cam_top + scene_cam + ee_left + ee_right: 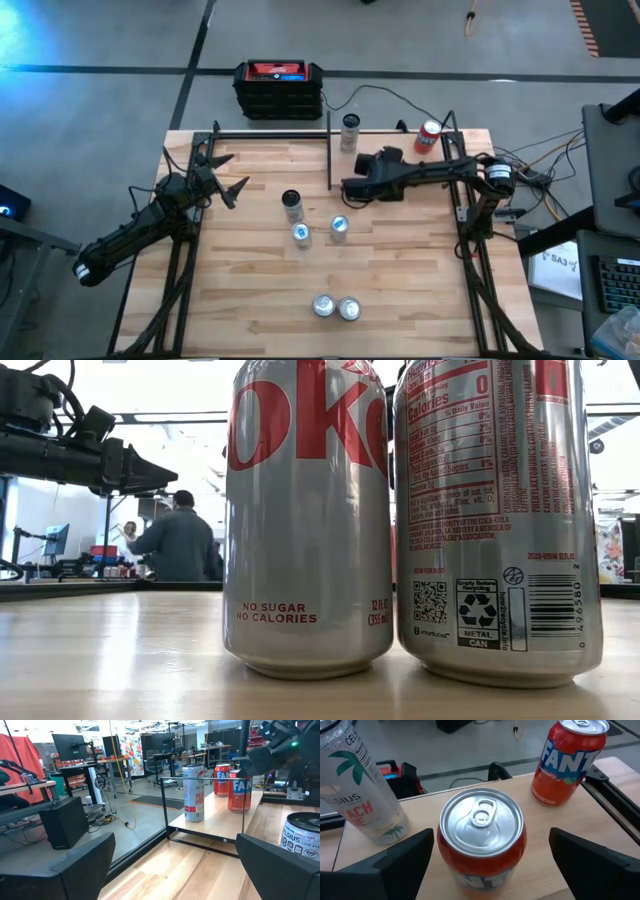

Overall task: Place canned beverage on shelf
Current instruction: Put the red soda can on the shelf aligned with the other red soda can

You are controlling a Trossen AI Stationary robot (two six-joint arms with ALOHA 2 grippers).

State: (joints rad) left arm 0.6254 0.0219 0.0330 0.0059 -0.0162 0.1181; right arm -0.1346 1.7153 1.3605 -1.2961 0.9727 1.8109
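The shelf [400, 195] stands at the table's far right, its board [220, 820] edged by black rods. On it stand a white Celsius can [362, 790], a Fanta can [567, 762] and an orange canned beverage with a silver top [482, 835]. My right gripper [490, 845] is open and slants down over the shelf. One finger stands on each side of the orange can, and a gap shows on each side. In the high view the right gripper [352, 188] hides that can. My left gripper [228, 186] waits open and level at the table's left.
Several more cans stand on the tabletop: a black-topped one [291, 203], two at the middle [300, 235] [339, 228] and two Diet Coke cans near the front edge [322, 305] [349, 308]. A black and red box [279, 88] sits beyond the far edge. A person [180, 540] stands in the room behind.
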